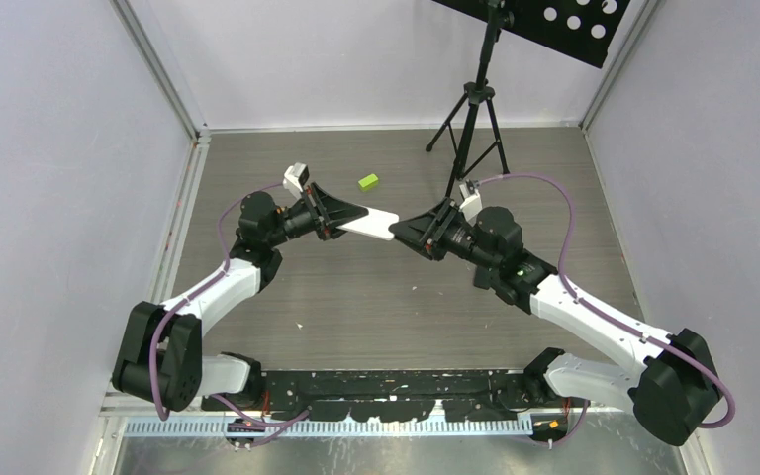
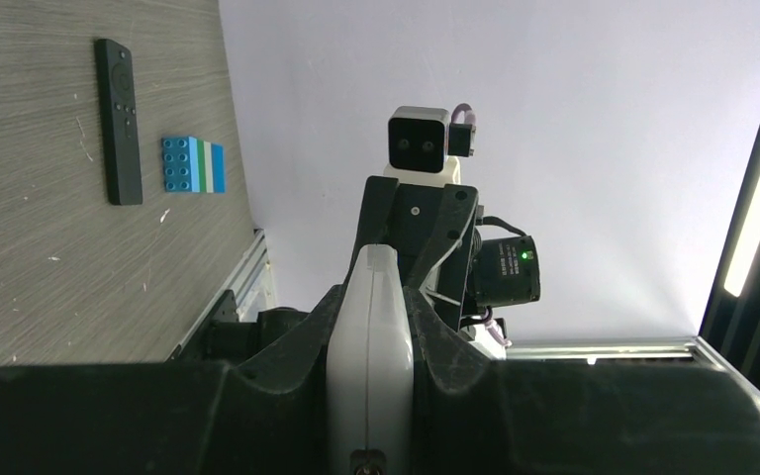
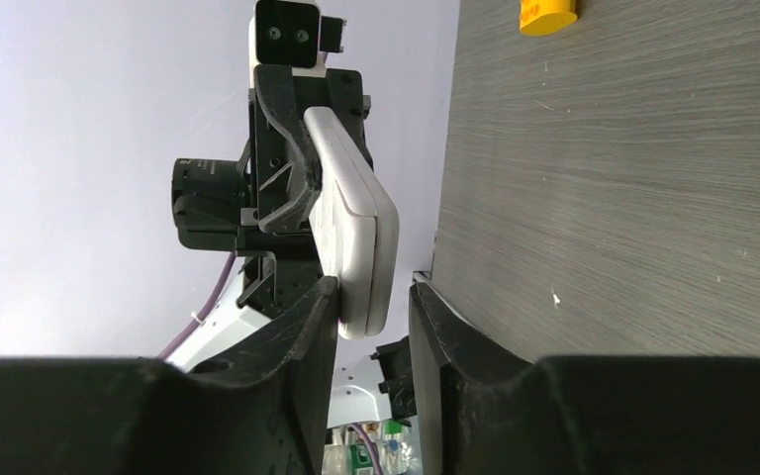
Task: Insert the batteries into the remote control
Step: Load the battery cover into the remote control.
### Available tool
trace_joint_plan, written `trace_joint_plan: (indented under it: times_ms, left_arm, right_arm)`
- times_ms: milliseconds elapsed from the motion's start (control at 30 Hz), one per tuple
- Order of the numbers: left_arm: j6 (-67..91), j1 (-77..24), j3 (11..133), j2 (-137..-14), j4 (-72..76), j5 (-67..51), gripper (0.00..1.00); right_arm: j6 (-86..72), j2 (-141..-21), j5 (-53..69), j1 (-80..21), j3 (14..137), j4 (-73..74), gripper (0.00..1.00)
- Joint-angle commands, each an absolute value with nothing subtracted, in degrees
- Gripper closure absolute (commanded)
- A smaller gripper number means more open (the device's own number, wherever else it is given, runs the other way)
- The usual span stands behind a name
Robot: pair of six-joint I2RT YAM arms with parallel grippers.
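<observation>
My left gripper [image 1: 341,220] is shut on a white remote control [image 1: 368,224] and holds it level above the table, its free end pointing right. In the left wrist view the remote [image 2: 371,346] is clamped edge-on between the fingers of that gripper [image 2: 376,297]. My right gripper [image 1: 411,230] is open, with its jaws on either side of the remote's free end [image 3: 351,218]. In the right wrist view one finger [image 3: 317,317] touches the remote, and a gap stays on the other side of the gripper [image 3: 374,297]. No batteries show in any view.
A small green block [image 1: 368,181] lies on the table behind the arms. A black tripod [image 1: 470,129] stands at the back right. The left wrist view shows a black remote [image 2: 119,119] and a blue brick stack [image 2: 193,164] on the table. A yellow object [image 3: 547,15] lies in the right wrist view.
</observation>
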State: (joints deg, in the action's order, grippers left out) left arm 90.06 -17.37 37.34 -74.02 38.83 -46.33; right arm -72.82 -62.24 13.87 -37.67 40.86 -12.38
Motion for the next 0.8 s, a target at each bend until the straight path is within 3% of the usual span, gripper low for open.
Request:
trace_joint_plan:
  times_ms: [0, 467, 767]
  left_arm:
    - [92.70, -17.05, 38.97, -71.51, 44.43, -47.88, 1.00]
    - [94.12, -17.43, 39.02, -71.08, 49.96, -49.91, 1.00]
    - [89.00, -22.06, 41.05, -72.81, 51.07, -55.66, 1.00]
  right_arm:
    - [-73.85, -61.71, 14.97, -37.01, 38.69, -16.68, 0.65]
    - [-74.36, -69.52, 17.26, -37.00, 38.99, -21.03, 0.78]
    - [-74.85, -76.99, 22.13, -38.04, 42.14, -26.92, 0.79]
